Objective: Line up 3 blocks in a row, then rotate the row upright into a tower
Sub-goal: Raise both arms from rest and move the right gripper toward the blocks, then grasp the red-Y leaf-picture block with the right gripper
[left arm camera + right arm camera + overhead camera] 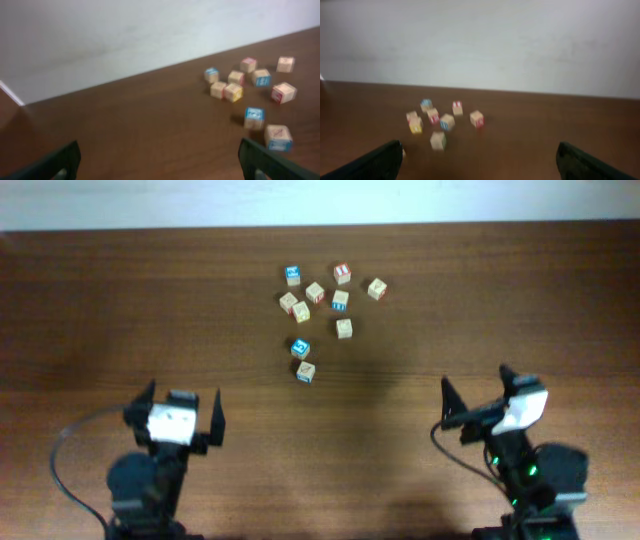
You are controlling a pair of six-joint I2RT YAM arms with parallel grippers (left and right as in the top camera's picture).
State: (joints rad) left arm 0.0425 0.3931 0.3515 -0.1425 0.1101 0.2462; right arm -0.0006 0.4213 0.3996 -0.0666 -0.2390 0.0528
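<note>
While the left gripper (183,392) and right gripper (475,378) gaped wide and empty, I saw the small blue-faced wooden cube (300,348) just beside the tan orange-marked cube (306,371), with the teal-trimmed tan cube (340,302) farther from both arms.

On my brown counter (150,310) a red-faced cube (342,273) sits near a plain tan cube (376,288); white wall (480,45) beyond.
</note>
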